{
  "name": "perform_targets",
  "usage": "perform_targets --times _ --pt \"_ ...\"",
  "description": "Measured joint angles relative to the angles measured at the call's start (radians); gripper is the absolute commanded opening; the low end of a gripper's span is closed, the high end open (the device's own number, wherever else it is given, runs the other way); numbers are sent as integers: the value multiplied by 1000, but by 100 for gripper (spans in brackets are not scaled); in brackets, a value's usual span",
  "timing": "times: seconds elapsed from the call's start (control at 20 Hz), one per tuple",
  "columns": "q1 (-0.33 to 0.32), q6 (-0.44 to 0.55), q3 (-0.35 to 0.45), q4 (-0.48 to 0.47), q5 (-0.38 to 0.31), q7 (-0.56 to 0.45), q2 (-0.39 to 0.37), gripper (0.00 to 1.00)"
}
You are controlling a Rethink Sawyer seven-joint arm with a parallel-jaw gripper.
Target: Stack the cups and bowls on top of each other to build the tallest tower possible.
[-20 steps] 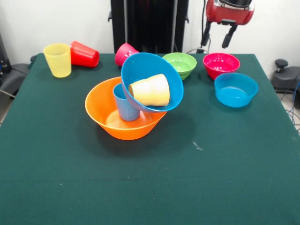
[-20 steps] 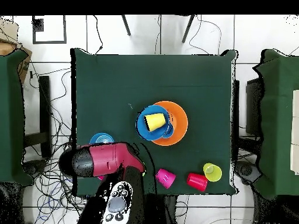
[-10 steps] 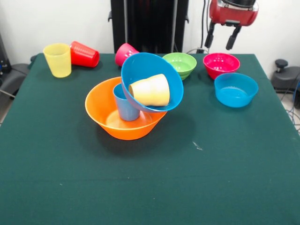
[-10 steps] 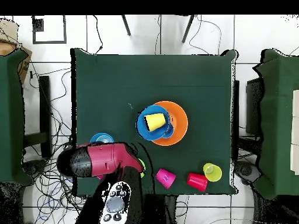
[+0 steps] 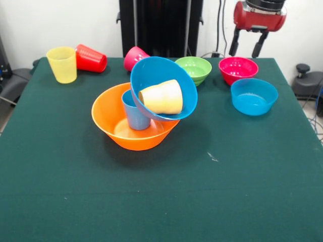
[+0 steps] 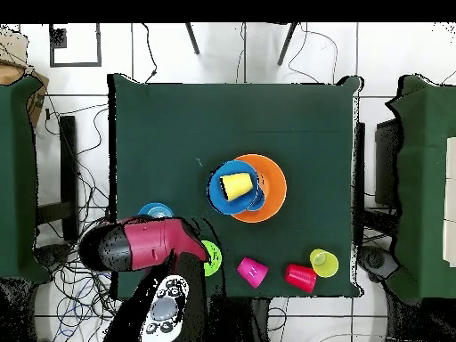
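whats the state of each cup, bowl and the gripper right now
large orange bowl: upright
light blue cup: upright in it
large blue bowl: tilted on that cup
pale yellow cup: on its side inside it
yellow cup: upright
red cup: on its side
pink cup: tipped
green bowl, magenta bowl, small blue bowl: upright, empty
gripper: open, empty

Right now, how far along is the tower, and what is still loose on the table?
Done: the large orange bowl holds an upright light blue cup, with the large blue bowl tilted on it and the pale yellow cup lying inside. In hand: nothing; the tool hangs open and empty. Left: small blue bowl, magenta bowl, green bowl, and the yellow cup, red cup and pink cup.
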Motion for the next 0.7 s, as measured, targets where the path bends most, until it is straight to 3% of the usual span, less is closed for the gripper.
perform_targets --times 0.7 --pt "46 -1 -24 -50 14 24 48 100"
